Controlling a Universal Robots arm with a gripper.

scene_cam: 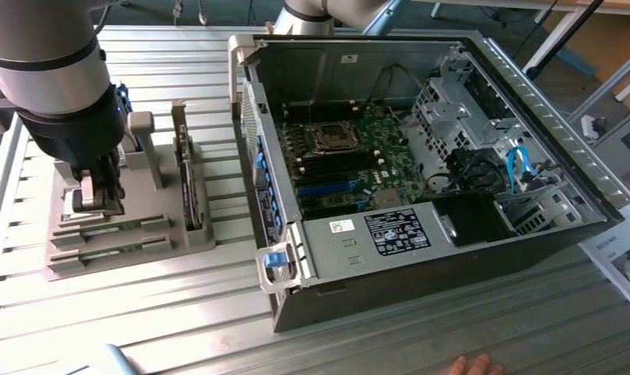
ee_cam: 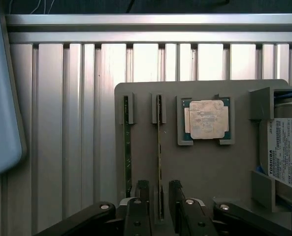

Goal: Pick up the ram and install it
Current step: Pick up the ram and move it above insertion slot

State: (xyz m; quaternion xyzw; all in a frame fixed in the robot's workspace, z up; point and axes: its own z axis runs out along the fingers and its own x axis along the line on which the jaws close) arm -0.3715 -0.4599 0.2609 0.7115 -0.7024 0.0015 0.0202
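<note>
Ram [ee_cam: 159,147]: green stick, on edge in a slot of the gray holder [ee_cam: 205,167], sitting between the gripper's fingers.
Gripper [ee_cam: 159,185]: open, one finger [ee_cam: 143,194] on each side of the ram w/ a small gap both sides, not clamped.
Second stick [ee_cam: 127,147]: in the parallel slot just beside the ram, outside the fingers.
CPU [ee_cam: 207,119]: silver square in a holder recess, next to the ram slots.
Hard drive [ee_cam: 286,152]: white label, in the holder beyond the CPU.
Table [scene_cam: 190,312]: slatted metal; holder sits on it at the exterior view's left.
PC case [scene_cam: 429,281]: side open, motherboard [scene_cam: 346,156] exposed, to the exterior view's right of the holder, well apart from the ram.
Hand [scene_cam: 476,365]: a person's fingertips at the near table edge.
</note>
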